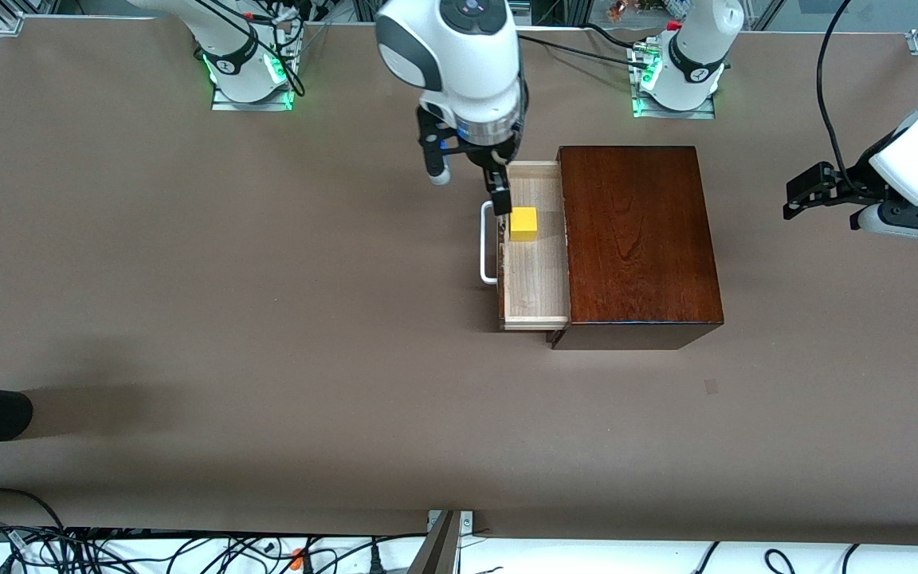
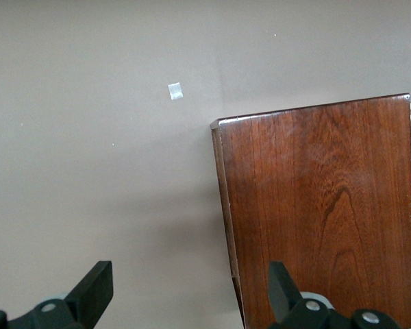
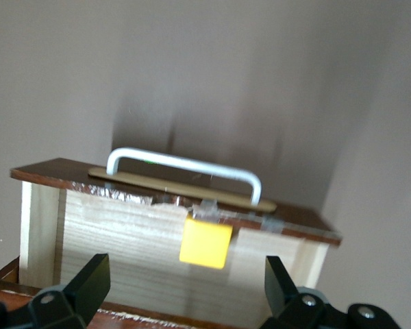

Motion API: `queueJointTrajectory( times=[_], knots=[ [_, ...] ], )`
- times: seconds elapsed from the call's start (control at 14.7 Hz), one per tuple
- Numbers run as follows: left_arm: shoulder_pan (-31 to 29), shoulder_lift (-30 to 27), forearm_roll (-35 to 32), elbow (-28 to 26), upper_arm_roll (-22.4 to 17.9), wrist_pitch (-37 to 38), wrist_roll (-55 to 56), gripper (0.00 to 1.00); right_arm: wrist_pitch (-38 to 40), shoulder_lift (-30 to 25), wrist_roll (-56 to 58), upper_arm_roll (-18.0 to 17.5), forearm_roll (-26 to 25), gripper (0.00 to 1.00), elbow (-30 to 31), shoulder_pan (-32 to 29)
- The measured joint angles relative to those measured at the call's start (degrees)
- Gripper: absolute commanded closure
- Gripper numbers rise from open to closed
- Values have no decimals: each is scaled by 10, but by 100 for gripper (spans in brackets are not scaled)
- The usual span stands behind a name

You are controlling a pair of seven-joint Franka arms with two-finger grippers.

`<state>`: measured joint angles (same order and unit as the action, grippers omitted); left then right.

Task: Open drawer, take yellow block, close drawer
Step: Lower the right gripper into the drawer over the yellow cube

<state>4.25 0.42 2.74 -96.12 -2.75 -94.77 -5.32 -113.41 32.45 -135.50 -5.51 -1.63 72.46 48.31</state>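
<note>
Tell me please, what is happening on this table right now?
The drawer of the wooden box is pulled open, and the yellow block sits inside it. The right gripper hangs over the block with fingers open, not yet holding it. The left gripper waits, open, above the table past the left arm's end of the box.

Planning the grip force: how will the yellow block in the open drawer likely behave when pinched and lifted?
The yellow block looks like a rigid cube with flat faces, so it probably won't roll or flex. It is small beside the drawer, so likely light. Its smooth faces might slip.
</note>
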Motion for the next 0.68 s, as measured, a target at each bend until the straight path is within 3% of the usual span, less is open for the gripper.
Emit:
queueJointTrajectory(
  times=[0.34,0.68],
  knots=[
    [0,1,0,0,6,5,3,0,-14,70,-43,2,-34,0,-29,36],
    [0,1,0,0,5,6,4,0,-43,106,-45,6,-36,0,-34,42]
  ],
)
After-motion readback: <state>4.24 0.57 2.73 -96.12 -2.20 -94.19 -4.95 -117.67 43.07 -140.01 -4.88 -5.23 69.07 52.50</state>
